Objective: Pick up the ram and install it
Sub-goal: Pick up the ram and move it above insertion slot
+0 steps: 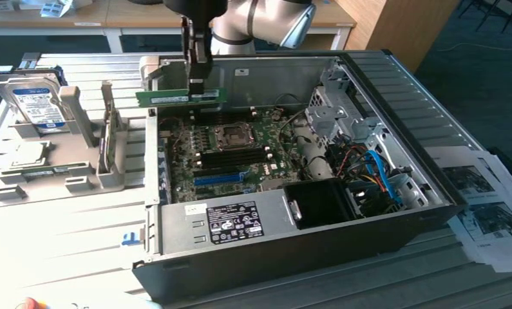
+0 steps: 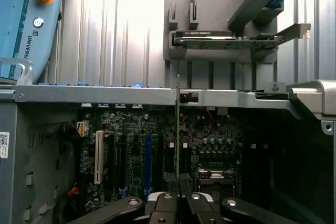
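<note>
Case [image 1: 427,212]: open; lower right inside dark, hard to read.
Board [image 1: 230,154]: flat on the case floor.
Ram [image 1: 165,98]: airborne, upper middle of exterior view, over the case's far wall; edge-on sliver from the wrist [image 2: 178,129].
Gripper [image 1: 196,85]: jaws pinching ram's top edge; arm cut off above.

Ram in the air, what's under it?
The open case, with the green motherboard and its black slots. The tool holds the ram above them. In the wrist view the tool covers part of the motherboard.
</note>
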Available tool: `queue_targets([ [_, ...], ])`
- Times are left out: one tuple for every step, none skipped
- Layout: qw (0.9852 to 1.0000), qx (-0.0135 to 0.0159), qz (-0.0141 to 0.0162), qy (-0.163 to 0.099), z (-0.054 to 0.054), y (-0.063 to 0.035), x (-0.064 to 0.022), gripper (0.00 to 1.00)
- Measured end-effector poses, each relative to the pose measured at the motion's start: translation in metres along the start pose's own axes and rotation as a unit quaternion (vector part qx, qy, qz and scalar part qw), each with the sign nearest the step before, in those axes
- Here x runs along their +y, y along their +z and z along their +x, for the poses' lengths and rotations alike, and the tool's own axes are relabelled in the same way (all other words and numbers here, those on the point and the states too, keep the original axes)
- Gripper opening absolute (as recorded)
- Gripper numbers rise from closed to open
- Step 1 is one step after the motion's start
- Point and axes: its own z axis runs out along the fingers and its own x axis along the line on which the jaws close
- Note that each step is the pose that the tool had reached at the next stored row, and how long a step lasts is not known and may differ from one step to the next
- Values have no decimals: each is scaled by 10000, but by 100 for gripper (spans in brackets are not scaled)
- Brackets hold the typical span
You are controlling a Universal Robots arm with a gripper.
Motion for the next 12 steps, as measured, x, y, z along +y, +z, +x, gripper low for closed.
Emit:
queue_targets([
  [10000,0,0,1,0,-1,-24,12],
  [10000,0,0,1,0,-2,-49,12],
  [10000,0,0,1,0,-3,-74,12],
  [10000,0,0,1,0,-5,-99,12],
  [10000,0,0,0,0,-6,-124,12],
  [10000,0,0,0,0,-7,-149,12],
  [10000,0,0,1,0,-8,-173,12],
  [10000,0,0,1,0,-9,-200,12],
  [10000,0,0,1,0,-11,-224,12],
  [10000,0,0,1,0,-11,-249,12],
  [10000,0,0,1,0,-12,-274,12],
  [10000,0,0,0,0,-14,-298,12],
])
